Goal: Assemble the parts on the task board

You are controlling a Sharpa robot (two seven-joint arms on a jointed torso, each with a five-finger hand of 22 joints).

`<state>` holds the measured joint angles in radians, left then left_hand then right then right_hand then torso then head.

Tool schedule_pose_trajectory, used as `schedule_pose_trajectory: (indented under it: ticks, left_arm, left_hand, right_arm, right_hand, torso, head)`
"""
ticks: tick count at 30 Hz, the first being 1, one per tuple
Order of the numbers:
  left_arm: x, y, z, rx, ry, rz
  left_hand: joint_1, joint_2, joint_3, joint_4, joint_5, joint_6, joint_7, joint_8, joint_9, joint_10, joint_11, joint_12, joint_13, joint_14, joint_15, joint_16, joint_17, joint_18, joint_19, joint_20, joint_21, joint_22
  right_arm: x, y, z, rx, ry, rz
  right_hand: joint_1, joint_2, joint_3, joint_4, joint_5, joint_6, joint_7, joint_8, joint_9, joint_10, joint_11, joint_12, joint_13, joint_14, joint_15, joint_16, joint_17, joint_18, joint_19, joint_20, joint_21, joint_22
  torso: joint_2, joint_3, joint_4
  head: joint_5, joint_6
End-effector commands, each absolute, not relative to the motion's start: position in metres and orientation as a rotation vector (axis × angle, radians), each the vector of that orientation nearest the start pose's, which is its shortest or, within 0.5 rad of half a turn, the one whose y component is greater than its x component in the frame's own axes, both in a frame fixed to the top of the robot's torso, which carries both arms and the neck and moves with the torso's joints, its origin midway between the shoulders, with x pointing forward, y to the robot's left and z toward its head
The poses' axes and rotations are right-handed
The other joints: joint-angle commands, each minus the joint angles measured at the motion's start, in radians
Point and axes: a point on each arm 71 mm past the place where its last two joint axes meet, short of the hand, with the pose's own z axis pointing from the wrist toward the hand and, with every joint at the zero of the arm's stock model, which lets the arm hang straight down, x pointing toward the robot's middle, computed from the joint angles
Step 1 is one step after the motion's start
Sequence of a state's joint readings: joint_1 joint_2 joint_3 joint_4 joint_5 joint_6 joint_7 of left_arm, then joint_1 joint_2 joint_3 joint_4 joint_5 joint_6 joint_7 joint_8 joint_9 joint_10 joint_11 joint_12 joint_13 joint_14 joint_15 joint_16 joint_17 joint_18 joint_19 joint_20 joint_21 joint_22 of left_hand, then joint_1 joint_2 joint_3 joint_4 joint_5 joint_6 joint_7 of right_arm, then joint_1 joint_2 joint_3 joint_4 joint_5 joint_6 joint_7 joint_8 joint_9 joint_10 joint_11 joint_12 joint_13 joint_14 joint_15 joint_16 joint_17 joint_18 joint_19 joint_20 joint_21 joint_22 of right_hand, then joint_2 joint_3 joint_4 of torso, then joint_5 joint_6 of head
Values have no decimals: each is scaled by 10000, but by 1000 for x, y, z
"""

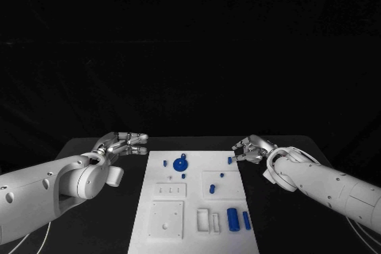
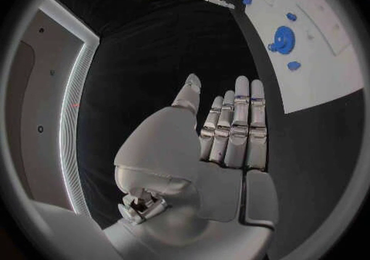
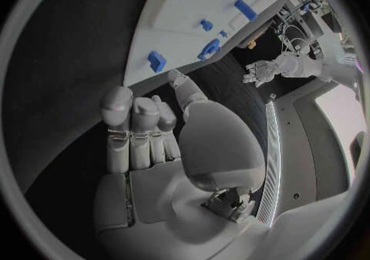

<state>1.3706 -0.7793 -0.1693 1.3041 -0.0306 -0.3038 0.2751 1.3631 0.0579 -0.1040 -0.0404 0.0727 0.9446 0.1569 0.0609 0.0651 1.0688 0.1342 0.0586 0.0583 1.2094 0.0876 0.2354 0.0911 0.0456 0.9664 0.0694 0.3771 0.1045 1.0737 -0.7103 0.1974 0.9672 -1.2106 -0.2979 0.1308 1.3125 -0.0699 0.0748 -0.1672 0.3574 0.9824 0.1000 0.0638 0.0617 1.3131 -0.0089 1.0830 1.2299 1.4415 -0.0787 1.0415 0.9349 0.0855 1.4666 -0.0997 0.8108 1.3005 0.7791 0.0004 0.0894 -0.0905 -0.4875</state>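
While both hands hover off the counter (image 1: 95, 210), the white task board (image 1: 190, 221) lies between them. Left hand (image 1: 123, 144) released, fingers straight; right hand (image 1: 250, 150) empty, fingers loosely curled. Blue gear (image 1: 181, 165) nearer left hand; blue cylinder (image 1: 233, 219) nearer robot.

Flat white rectangular task board (image 1: 194, 221) is lying in mid bench, long side running away from robot, w/ shallow recesses & raised white blocks on its near half. Small blue plastic parts are sitting on it: round blue gear (image 1: 181, 165) near far end, small blue peg (image 1: 165, 163) just beside it, tiny blue stub (image 1: 213, 187) in the middle, thick blue cylinder (image 1: 233, 219) & slimmer blue bar (image 1: 246, 220) lying side by side at near-right.
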Motion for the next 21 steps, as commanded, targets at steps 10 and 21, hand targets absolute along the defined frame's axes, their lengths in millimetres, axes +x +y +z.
schedule_pose_trajectory:
  ticks: [10,21]
  left_arm:
    - [541,246,-153,-10327,14647,-13323]
    - [540,247,-153,-10307,14645,-13317]
  left_hand:
    - [-1,-6,-14,-75,1,-15,10,15,3,-16,5,13,9,-75,0,-17,-14,-21,-87,17,48,-15]
    - [4,-9,-14,-81,2,-36,7,15,2,-65,9,15,10,-75,1,-20,-14,-19,-86,18,49,-16]
  right_arm:
    - [561,-318,-227,2628,16317,6247]
    - [561,-316,-233,2738,16289,6216]
  right_hand:
    - [116,-49,-312,5,82,-726,9,-49,-29,-114,-20,-144,-64,7,-48,-85,29,-60,544,-51,-125,87]
    - [132,34,-292,43,38,-651,19,-53,-30,-88,-23,-94,-28,19,-46,-44,95,-53,552,-51,-105,136]
  torso:
    - [111,118,30]
    - [216,166,48]
  head:
    - [-50,-48]
    - [-62,-31]
